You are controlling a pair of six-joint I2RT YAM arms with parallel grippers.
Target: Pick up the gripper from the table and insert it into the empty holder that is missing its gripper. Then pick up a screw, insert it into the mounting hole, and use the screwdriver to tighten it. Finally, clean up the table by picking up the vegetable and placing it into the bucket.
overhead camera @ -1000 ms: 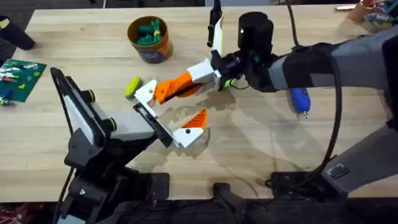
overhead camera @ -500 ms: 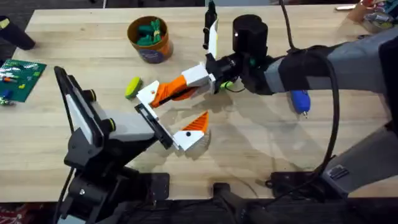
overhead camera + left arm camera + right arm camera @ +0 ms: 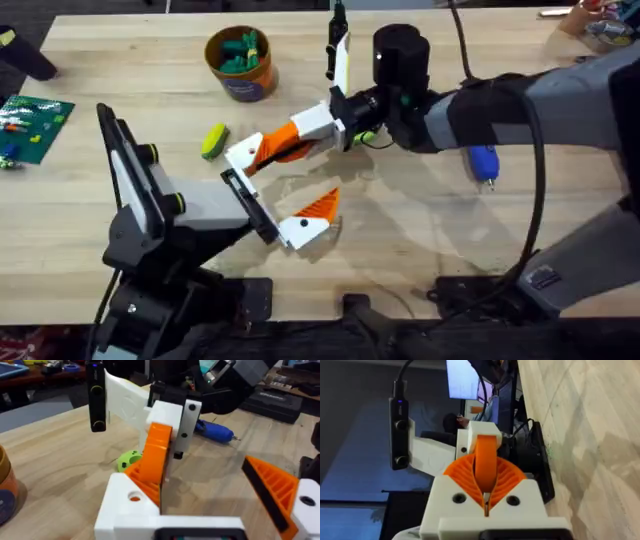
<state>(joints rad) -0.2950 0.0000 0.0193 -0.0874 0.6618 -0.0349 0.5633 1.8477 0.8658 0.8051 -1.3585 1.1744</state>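
The right gripper (image 3: 335,125) is clamped on the orange gripper (image 3: 285,140), its base end in the holder (image 3: 240,157) at mid-table. The left gripper (image 3: 270,195) stands wide, bearing that holder. The vegetable (image 3: 213,140) lies just left; the bucket (image 3: 240,75) farther back; the screwdriver (image 3: 483,163) right.
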